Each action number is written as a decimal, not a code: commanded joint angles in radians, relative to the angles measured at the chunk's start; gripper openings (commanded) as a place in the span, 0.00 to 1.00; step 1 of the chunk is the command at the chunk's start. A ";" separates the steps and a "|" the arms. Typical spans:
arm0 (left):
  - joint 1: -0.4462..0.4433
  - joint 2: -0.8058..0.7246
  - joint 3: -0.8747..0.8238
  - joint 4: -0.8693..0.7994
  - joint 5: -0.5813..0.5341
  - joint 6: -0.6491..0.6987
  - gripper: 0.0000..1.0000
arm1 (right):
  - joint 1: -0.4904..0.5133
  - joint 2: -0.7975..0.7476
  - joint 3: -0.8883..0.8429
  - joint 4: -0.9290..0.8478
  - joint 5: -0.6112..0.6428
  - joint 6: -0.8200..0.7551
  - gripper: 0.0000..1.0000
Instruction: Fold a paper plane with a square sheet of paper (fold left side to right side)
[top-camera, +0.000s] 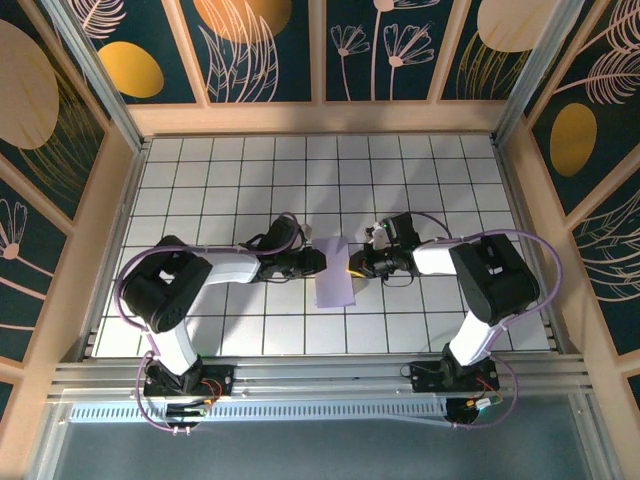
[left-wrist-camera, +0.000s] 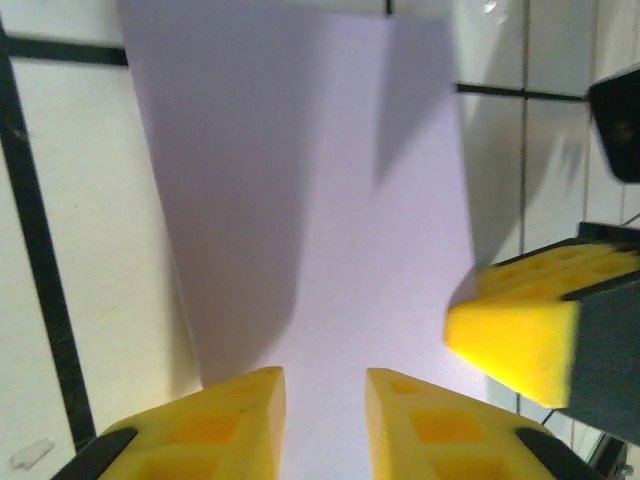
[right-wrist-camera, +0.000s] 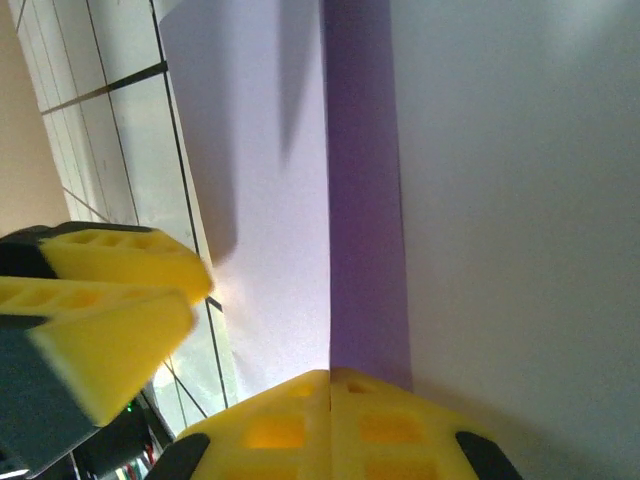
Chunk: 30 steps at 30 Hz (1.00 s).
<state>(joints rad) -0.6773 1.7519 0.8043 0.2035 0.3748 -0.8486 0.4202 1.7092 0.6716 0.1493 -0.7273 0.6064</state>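
Note:
The square sheet of paper (top-camera: 335, 273) lies near the middle of the white tiled table, lavender and narrower than a full square. My left gripper (top-camera: 318, 262) is at its left edge. In the left wrist view the left gripper (left-wrist-camera: 325, 385) stands open by a narrow gap, with the paper (left-wrist-camera: 330, 200) flat beneath it and nothing between its fingers. My right gripper (top-camera: 352, 264) is at the sheet's right edge. In the right wrist view the right gripper (right-wrist-camera: 330, 375) is shut, and a raised edge of the paper (right-wrist-camera: 260, 150) runs into the seam between its fingers.
The tiled table (top-camera: 230, 180) is boxed in by wooden walls (top-camera: 110, 200) on the left, back and right. A metal rail (top-camera: 320, 375) carrying both arm bases runs along the near edge. The two grippers sit about one tile apart.

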 joint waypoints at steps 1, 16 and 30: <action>-0.009 -0.110 0.010 -0.055 -0.058 0.076 0.30 | -0.008 -0.025 0.003 -0.011 -0.017 0.000 0.00; -0.380 -0.212 0.118 -0.326 -0.453 0.410 0.47 | -0.040 -0.095 -0.006 0.014 -0.045 0.162 0.00; -0.544 0.051 0.331 -0.513 -0.748 0.433 0.64 | -0.046 -0.098 -0.007 0.006 -0.041 0.160 0.00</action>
<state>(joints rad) -1.2194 1.7744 1.1034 -0.2314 -0.2810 -0.4294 0.3847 1.6348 0.6716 0.1543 -0.7540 0.7586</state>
